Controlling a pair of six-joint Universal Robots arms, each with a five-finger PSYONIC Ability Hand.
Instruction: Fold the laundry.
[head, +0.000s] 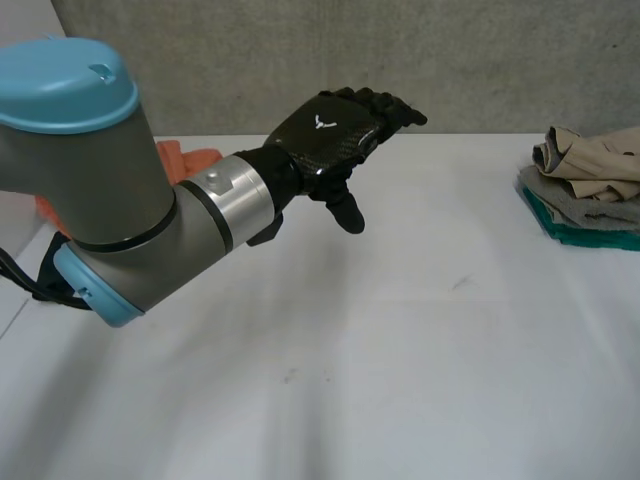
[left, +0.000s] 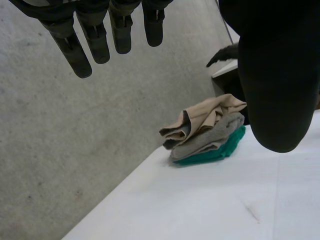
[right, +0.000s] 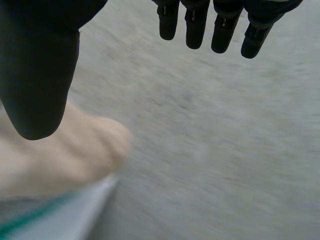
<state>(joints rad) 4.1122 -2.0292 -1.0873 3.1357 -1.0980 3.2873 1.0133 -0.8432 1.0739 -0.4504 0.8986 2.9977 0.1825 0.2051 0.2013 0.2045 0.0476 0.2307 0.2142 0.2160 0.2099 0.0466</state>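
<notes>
Since no garment lies spread on the white table (head: 400, 350), the step in hand looks like the first one: fetching a piece to fold. At the far left an orange cloth (head: 190, 158) sits bunched behind the left arm. To its right the left hand (head: 330, 135) hangs above the far middle of the table, fingers straight and apart from the thumb, holding nothing. At the far right sits the laundry pile (head: 590, 185): a crumpled beige garment (head: 590, 150) on top, a grey one (head: 580, 205) under it, a teal one (head: 590, 232) at the bottom. The right hand (right: 40, 75) is empty too, fingers straight and clear of the thumb, with blurred beige cloth just past its thumb, so it seems near the pile. The next move, I judge, calls for the left hand to close on the orange cloth and carry it right to the bare middle of the table
</notes>
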